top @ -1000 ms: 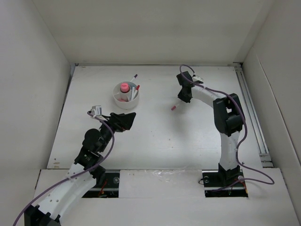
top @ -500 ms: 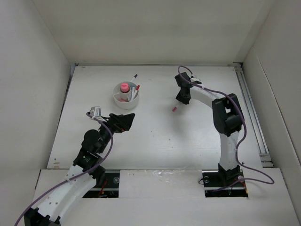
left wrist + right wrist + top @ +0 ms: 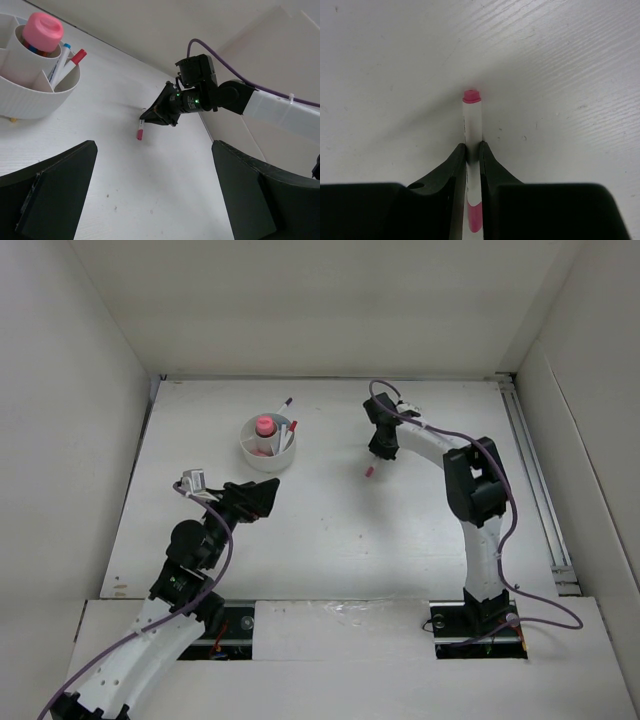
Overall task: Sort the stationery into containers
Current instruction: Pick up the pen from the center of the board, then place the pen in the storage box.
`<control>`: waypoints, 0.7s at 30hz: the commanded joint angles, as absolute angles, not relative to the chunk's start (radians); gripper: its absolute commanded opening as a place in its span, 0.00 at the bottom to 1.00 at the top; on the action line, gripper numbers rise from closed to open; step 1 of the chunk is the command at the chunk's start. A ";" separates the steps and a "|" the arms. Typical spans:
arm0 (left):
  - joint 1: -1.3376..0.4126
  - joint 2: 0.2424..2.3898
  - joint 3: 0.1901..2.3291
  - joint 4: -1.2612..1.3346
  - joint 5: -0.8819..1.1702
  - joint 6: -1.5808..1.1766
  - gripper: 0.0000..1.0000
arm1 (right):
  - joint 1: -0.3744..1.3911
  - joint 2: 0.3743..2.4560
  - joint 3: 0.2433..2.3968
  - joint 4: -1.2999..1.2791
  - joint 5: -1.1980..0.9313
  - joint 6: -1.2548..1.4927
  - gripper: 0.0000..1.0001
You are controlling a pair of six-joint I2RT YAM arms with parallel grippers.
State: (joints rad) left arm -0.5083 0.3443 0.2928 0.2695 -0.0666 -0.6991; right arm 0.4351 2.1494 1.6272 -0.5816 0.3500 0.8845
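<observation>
My right gripper [image 3: 379, 451] [image 3: 473, 150] is shut on a thin white pen with red ends [image 3: 472, 122], right of the cup. The pen's lower red end [image 3: 369, 471] points down at the table; the pen also shows in the left wrist view [image 3: 140, 128]. The low round white cup [image 3: 251, 454] [image 3: 35, 102] stands at the back left. It holds a pink-topped cylinder [image 3: 264, 425] [image 3: 43, 28] and two pens, one red-capped and one blue-capped [image 3: 290, 428] [image 3: 70, 56]. My left gripper [image 3: 266, 496] [image 3: 155, 192] is open and empty, in front of the cup.
White walls close in the table on the left, back and right. A metal rail [image 3: 535, 475] runs along the right edge. A purple cable [image 3: 440, 430] loops off the right arm. No pink-and-green block shows.
My right gripper has moved a little to the left with the pen in it. My left arm has drawn back slightly to the left, gripper still open.
</observation>
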 commanded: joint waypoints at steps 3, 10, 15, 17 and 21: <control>-0.505 0.336 0.336 0.282 -0.081 -0.681 1.00 | 0.457 2.132 1.592 -0.563 0.322 0.891 0.00; -0.505 0.336 0.325 0.293 -0.071 -0.681 1.00 | 0.558 1.899 1.526 -0.381 0.406 0.891 0.00; -0.505 0.354 0.325 0.293 -0.080 -0.690 1.00 | 0.738 1.899 1.632 -0.226 0.607 0.870 0.00; -0.505 0.354 0.334 0.269 -0.119 -0.690 1.00 | 0.803 1.955 1.711 -0.163 0.731 0.806 0.00; -0.505 0.318 0.334 0.215 -0.204 -0.722 1.00 | 0.866 2.066 1.865 -0.137 0.860 0.740 0.00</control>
